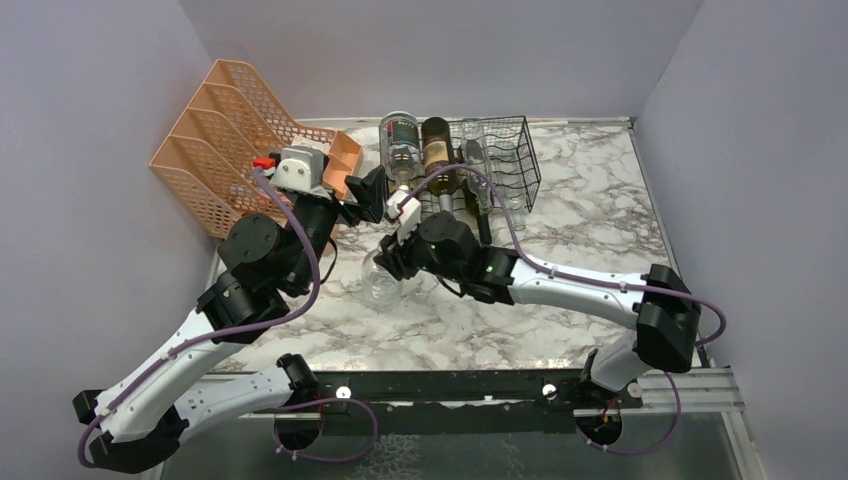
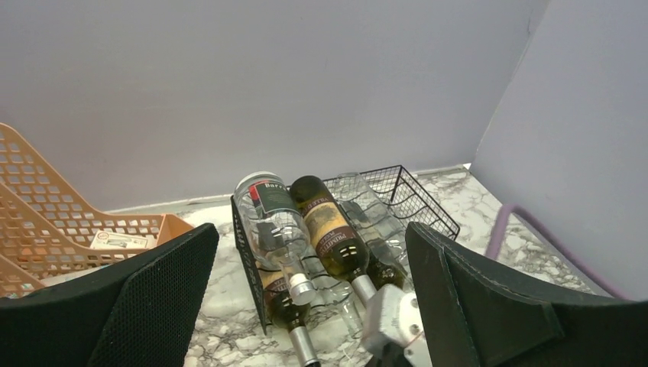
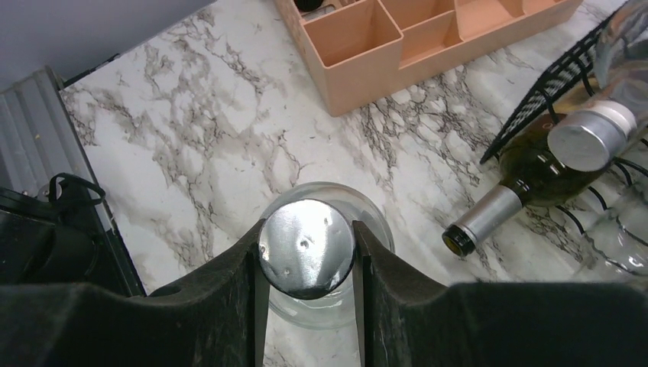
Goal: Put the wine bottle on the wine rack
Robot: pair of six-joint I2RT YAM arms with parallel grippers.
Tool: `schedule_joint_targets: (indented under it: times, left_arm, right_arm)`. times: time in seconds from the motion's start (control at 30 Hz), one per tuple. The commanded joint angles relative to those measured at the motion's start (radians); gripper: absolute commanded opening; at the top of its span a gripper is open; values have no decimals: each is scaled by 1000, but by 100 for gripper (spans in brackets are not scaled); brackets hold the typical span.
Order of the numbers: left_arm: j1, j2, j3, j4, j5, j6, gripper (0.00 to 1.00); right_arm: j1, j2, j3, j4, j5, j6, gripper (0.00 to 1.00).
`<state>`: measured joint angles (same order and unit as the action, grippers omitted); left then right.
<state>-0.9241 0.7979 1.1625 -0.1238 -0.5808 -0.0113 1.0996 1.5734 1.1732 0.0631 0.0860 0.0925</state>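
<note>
Right hand grips the upright wine bottle from the side.

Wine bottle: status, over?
Right claw shut on wine bottle cap, bottle upright, short of the wine rack. Left claw open, empty, facing rack. Three bottles fill the top tier's left; right slot looks free.

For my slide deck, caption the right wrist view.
Right gripper grips the silver cap of a clear bottle, wine rack at right.
</note>
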Motion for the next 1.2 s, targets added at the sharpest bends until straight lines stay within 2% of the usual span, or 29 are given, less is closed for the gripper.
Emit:
schedule_joint_targets:
  times: [0.0,0.27,0.43,0.6,0.8,1.17]
  left_arm:
    - [2,7,10,-15,9,-12,99]
    - [3,62,7,-25,48,7,99]
    - [3,112,-4,-33,55,10,99]
    - [3,210,32,-60,65,36,99]
    - [17,301,43,-147,103,-11,99]
    - [217,293,-85,-243,346,-187,99]
  right_arm:
    - [1,-63,-146,10,95,63,2]
    - [1,-195,-376,37,150,159,1]
    - [-1,-282,-472,25,114,195,1]
    - [-1,-334,-526,-25,62,205,1]
    - [0,-411,-585,-70,68,230,1]
    - [-2,-482,-658,-126,35,263,1]
